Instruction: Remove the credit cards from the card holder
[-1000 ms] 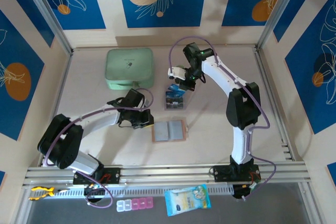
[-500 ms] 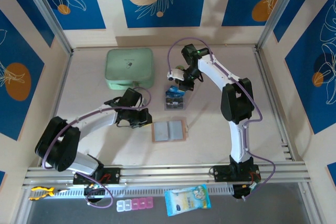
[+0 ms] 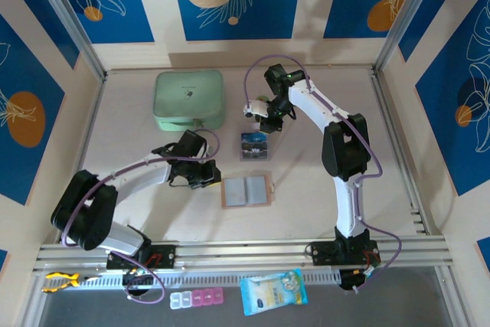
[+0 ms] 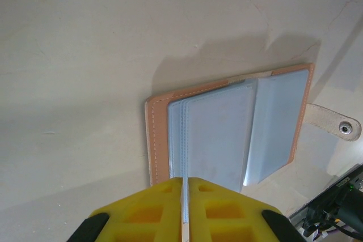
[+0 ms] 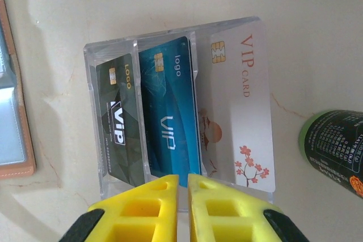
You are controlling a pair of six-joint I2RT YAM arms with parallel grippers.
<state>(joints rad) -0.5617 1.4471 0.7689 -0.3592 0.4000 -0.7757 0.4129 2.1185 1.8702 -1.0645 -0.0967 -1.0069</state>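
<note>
The salmon-pink card holder [image 3: 246,191] lies open on the table, its grey pockets [image 4: 227,134] facing up and its snap tab [image 4: 334,126] off to the right. My left gripper [image 4: 185,181] is at its left edge [image 3: 210,176], nearly shut with nothing between its fingers. Three credit cards stand side by side in a clear plastic box [image 3: 255,145]: a dark one [image 5: 119,123], a blue one [image 5: 170,117] and a whitish one [image 5: 238,117]. My right gripper [image 5: 182,178] hovers at the box's back right rim, its jaws a narrow slit apart with nothing between them.
A mint-green zip case [image 3: 189,101] sits at the back left. A dark green round object [image 5: 334,145] stands just behind the box. A pill organiser [image 3: 197,299] and a blue packet [image 3: 273,291] lie beyond the front rail.
The blue card that hung tilted at my right gripper's tips now rests in the clear box, and those jaws have parted slightly. The left arm has not moved.
</note>
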